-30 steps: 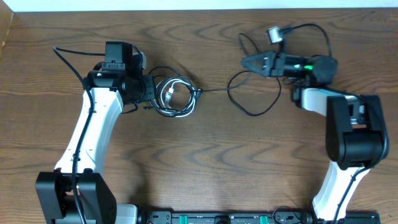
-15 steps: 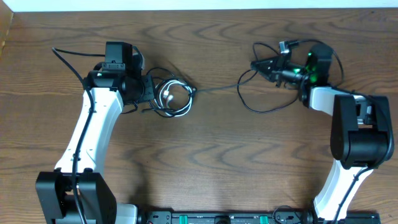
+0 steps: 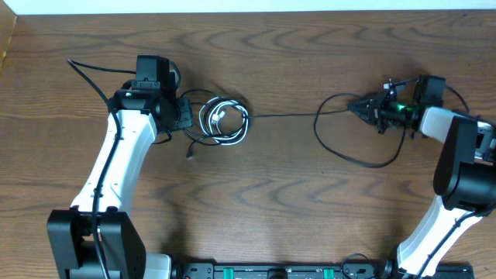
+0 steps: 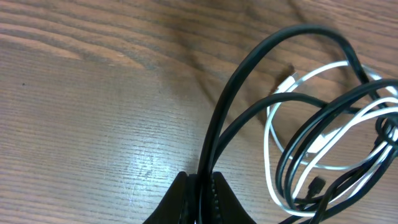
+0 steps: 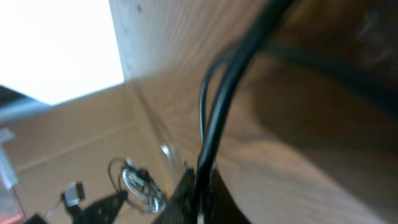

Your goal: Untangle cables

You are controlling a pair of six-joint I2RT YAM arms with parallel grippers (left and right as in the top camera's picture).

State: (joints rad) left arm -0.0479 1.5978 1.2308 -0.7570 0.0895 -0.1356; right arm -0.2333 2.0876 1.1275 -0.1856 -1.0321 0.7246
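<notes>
Now the brown wood-grain table carries a long thin black cable, drawn nearly straight between the two arms. At its left end it coils together with a short white cable, just right of the left gripper, whose jaws are clamped on two black strands. The right gripper, pinched on the black cable above a slack loop, has swung well rightward since a second ago, and the loop has followed it.

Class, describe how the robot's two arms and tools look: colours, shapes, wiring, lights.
Left arm and right arm: white shells, black joints, thin black wires alongside. Left tool and right tool: black, tapering fingers. A green light glows by the right wrist.
</notes>
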